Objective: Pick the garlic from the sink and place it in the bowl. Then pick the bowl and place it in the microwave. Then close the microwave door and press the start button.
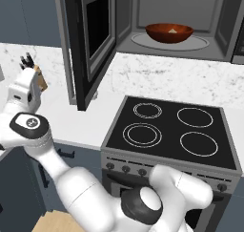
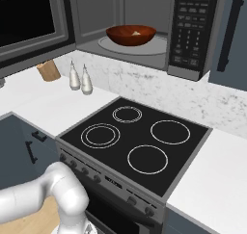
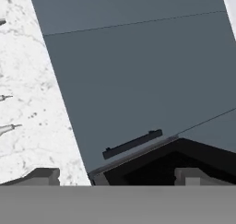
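closest to you in the base views is the arm [image 1: 86,197], its white links and dark joints rising past the stove [image 1: 174,131], whose four rings sit on a black top. follow the arm up and left in the left base view and you find the gripper [image 1: 26,60] raised over the counter [image 1: 62,107], just in front of the wooden knife block [image 1: 41,81], well left of the door [image 1: 90,40]. its jaws stand wide apart with nothing between them; in the hand view you see one dark fingertip [image 3: 44,176] low at the left and the other low at the right, facing a blue-grey cabinet front [image 3: 138,71] with a dark bar handle [image 3: 132,144] and a strip of marbled wall [image 3: 23,103]. the bowl [image 1: 169,32] sits on the turntable inside the microwave [image 1: 143,6], and you can make out the pale garlic [image 1: 172,30] lying in it. the door hangs open, swung out to the left above the counter. in the right base view two pale shakers [image 2: 80,78] stand side by side on the counter near the knife block, and the keypad panel [image 2: 191,28] is right of the bowl.
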{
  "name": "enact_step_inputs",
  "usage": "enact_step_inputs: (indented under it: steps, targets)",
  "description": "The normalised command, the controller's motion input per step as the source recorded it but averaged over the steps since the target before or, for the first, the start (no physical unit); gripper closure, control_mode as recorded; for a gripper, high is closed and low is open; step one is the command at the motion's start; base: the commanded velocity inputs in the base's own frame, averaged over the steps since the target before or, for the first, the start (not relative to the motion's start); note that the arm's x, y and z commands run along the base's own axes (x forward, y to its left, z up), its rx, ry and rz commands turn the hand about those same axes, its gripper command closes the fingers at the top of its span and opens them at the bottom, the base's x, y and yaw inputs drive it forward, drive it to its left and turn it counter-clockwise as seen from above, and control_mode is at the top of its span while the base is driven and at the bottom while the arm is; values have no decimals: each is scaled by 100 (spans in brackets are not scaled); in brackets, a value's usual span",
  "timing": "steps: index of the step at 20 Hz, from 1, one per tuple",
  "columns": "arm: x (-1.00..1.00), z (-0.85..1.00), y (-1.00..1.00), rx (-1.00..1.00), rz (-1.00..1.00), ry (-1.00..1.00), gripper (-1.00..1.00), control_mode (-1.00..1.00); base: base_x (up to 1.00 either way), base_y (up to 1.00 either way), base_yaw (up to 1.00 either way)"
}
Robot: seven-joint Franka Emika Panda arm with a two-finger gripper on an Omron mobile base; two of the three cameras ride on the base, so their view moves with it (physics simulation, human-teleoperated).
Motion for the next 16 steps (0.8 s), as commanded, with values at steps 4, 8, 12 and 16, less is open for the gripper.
enact_step_inputs:
  steps: [4, 8, 12, 16]
  targets:
    - [24, -1, -29, 2, 0, -5, -100, -100, 0, 0, 0]
    - [-45, 22, -77, 13, 0, -27, -100, -100, 0, 0, 0]
    - [-39, 34, -100, 21, 0, -39, -100, -100, 0, 0, 0]
    - [-16, 40, -100, 22, 0, -35, -100, -100, 0, 0, 0]
